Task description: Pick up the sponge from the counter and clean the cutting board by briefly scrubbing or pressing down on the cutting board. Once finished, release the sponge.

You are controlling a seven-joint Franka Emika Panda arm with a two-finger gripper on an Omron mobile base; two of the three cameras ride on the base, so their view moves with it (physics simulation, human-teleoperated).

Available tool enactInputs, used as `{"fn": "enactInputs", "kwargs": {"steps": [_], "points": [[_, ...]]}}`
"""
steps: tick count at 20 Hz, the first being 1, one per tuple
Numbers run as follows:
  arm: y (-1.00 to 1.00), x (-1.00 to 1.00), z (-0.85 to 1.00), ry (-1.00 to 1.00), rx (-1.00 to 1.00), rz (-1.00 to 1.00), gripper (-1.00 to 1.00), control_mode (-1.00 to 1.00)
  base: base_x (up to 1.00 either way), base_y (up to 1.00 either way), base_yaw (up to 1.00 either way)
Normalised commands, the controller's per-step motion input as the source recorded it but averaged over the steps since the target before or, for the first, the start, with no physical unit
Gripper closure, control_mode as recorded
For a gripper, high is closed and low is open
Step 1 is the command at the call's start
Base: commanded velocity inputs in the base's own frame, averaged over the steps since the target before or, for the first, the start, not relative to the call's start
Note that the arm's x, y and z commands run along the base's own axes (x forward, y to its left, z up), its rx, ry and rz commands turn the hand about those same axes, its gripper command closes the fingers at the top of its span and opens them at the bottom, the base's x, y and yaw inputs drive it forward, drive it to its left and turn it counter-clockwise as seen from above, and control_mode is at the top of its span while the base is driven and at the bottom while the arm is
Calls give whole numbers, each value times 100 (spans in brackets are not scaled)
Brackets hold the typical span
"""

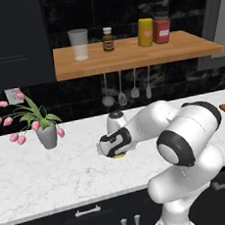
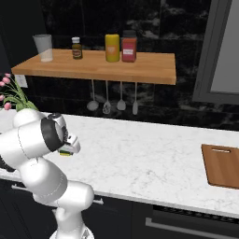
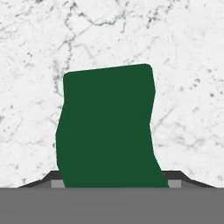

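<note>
The sponge (image 3: 107, 127) shows its dark green top close up in the hand view, lying on or just above the white marble counter (image 3: 188, 65). My gripper (image 3: 113, 181) points down over it, its fingertips (image 3: 176, 180) touching the sponge's two sides, so it is shut on the sponge. In the left base view the gripper (image 1: 116, 152) sits low at mid-counter with a sliver of the sponge's yellow base (image 1: 119, 156) beneath it. The reddish-brown cutting board (image 2: 223, 165) lies far to the right on the counter (image 2: 140, 154), well away from the gripper (image 2: 67, 149).
A grey vase of pink tulips (image 1: 47, 133) stands to the left of the hand. Above the counter a wooden wall shelf (image 1: 128, 56) carries a glass, a bottle and two jars, with utensils (image 1: 127, 91) hanging under it.
</note>
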Motion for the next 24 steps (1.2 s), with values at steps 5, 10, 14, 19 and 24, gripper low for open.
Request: {"fn": "enactInputs", "kwargs": {"steps": [5,10,14,19,24], "points": [[-41,-80,5,-13,1,-8,100,-100,0,0,0],[-73,-83,24,-7,9,-12,100,-100,0,0,0],[-29,5,73,-1,8,-11,100,-100,0,0,0],[-9,6,65,0,3,-11,100,-100,0,0,0],[-26,0,44,-5,0,-11,100,-100,0,0,0]]}}
